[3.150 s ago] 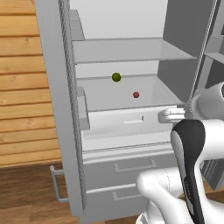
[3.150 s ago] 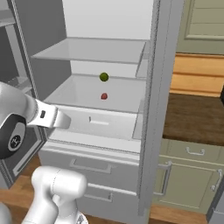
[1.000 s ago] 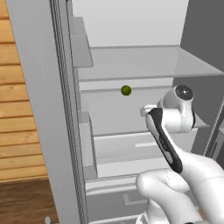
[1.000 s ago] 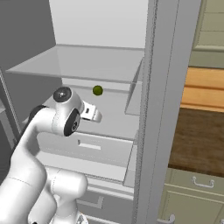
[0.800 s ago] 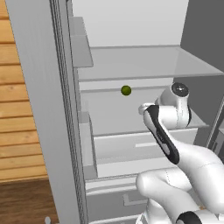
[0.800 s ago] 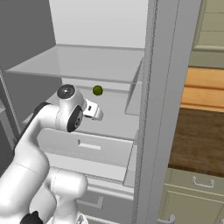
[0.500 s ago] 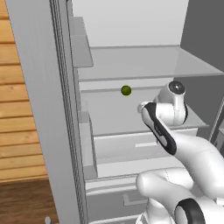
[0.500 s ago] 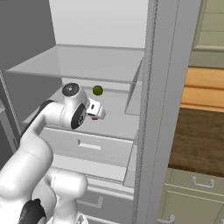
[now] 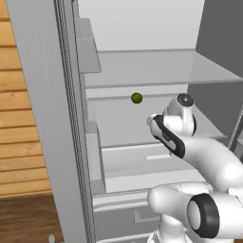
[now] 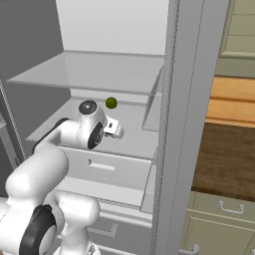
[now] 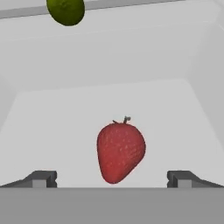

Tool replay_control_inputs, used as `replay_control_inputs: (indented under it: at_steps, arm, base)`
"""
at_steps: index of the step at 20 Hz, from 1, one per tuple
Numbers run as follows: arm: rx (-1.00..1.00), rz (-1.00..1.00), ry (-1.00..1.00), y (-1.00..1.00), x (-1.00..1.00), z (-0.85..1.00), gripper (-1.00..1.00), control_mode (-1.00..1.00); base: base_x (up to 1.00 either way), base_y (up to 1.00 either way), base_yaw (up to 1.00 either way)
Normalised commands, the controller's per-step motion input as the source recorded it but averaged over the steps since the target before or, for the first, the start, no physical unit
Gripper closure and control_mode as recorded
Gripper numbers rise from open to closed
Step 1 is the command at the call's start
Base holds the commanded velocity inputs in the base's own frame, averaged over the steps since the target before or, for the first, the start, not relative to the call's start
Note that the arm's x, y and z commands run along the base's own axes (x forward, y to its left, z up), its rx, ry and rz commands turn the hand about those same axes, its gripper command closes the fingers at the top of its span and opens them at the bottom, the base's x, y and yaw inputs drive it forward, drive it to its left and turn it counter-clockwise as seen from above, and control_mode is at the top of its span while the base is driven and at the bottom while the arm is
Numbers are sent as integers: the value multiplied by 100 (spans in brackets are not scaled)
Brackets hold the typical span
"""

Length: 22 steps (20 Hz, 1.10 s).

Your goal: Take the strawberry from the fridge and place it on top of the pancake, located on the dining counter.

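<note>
the fingers (image 11: 112,179) stand wide apart on either side of the strawberry (image 11: 120,152) inside the fridge (image 9: 142,71).

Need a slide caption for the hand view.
Open tool lined up on the strawberry on the fridge shelf, green ball behind.

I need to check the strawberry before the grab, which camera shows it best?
The hand view: the strawberry sits large and unobstructed between the open fingertips. In both base views the arm's hand covers it.
</note>
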Motion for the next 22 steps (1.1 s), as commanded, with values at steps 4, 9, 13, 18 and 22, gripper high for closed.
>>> replay_control_inputs:
  at_steps: [4, 9, 13, 18, 22]
  arm:
    - [0, 0, 5, 0, 50, -9, -100, -100]
    - [0, 0, 2, 0, 38, -18, -100, -100]
    - [0, 0, 0, -2, 12, -23, -100, -100]
    - [0, 0, 0, 0, 0, -25, -100, -100]
    - [0, 0, 3, -3, -9, -28, -100, -100]
  base:
    - [0, 0, 0]
    - [0, 0, 0]
    - [0, 0, 0]
    - [0, 0, 0]
    - [0, 0, 0]
